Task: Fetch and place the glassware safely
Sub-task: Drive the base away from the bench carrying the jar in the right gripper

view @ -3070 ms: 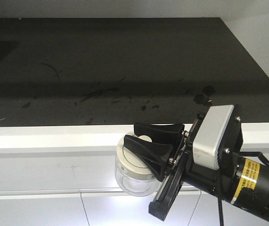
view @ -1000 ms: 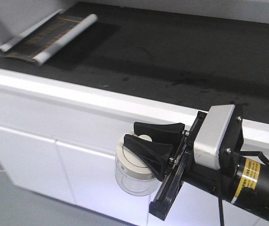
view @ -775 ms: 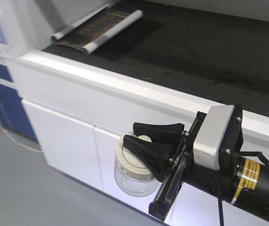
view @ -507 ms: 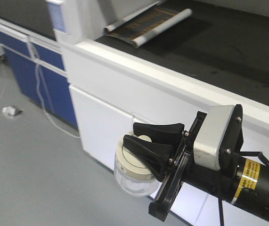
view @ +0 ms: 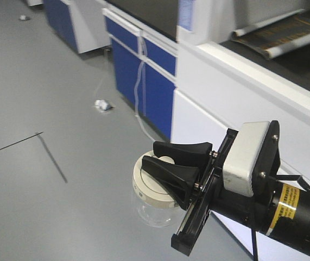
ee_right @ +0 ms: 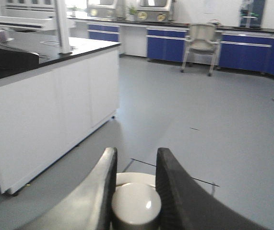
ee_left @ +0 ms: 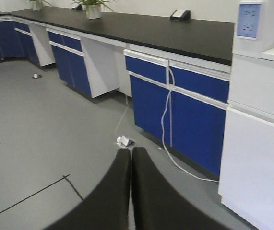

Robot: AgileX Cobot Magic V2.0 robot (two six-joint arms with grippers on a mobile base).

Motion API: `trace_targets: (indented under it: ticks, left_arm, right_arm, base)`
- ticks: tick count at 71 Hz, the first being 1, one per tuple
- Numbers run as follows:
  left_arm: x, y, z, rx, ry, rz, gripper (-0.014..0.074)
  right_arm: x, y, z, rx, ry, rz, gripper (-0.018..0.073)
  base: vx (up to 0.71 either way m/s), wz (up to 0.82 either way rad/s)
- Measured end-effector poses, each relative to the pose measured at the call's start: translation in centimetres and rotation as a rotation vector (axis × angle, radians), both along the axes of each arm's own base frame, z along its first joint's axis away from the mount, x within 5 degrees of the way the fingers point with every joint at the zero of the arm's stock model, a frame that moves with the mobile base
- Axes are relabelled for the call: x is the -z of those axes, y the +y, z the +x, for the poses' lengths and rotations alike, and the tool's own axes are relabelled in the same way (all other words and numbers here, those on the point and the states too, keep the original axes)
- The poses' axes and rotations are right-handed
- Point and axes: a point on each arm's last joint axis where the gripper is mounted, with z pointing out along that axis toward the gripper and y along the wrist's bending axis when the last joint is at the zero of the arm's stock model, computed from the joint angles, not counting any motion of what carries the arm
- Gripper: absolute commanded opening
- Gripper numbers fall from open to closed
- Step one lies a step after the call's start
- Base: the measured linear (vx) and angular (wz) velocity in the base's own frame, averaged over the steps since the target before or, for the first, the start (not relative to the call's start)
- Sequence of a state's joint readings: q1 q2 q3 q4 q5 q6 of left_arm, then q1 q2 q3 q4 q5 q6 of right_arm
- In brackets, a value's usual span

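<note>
Jar (view: 153, 204) hangs clamped at its top in my right tool (view: 159, 157), just beside the bench (view: 252, 73). My left tool (ee_left: 130, 165) sits closed.

Blue cabinets (view: 144, 70) are seen under a black surface (view: 149, 13). A white cable (view: 139, 87) is hung down their front, a crumpled scrap (view: 102, 105) is left on the floor (view: 46, 65) near them, and a rolled sheet (view: 282, 33) is laid atop the white unit (view: 225, 92) beside them.
</note>
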State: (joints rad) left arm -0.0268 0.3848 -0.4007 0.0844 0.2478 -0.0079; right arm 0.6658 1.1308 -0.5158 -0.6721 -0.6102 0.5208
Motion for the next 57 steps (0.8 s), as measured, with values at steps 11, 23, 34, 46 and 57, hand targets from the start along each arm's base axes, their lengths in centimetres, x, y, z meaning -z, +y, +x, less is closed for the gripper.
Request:
trace_targets:
  ticks: [11,23,34,46,57]
  left_arm:
    - [0.00,0.00,0.00,0.000,0.000,0.000,-0.0007]
    - [0.00,0.00,0.00,0.000,0.000,0.000,-0.0007]
    - [0.00,0.00,0.00,0.000,0.000,0.000,-0.0007]
    - [0.00,0.00,0.00,0.000,0.000,0.000,-0.0007]
    - [0.00,0.00,0.00,0.000,0.000,0.000,-0.0007]
  right_arm:
    - [0.00,0.00,0.00,0.000,0.000,0.000,-0.0003]
    - [0.00,0.00,0.00,0.000,0.000,0.000,-0.0003]
    - [0.00,0.00,0.00,0.000,0.000,0.000,-0.0003]
    - [0.00,0.00,0.00,0.000,0.000,-0.001,-0.0003]
    - [0.00,0.00,0.00,0.000,0.000,-0.001,-0.0003]
  base:
    - [-0.01,0.55]
    - [0.03,0.57]
    - [0.08,0.61]
    - [0.12,0.53]
    - [0.16,0.39]
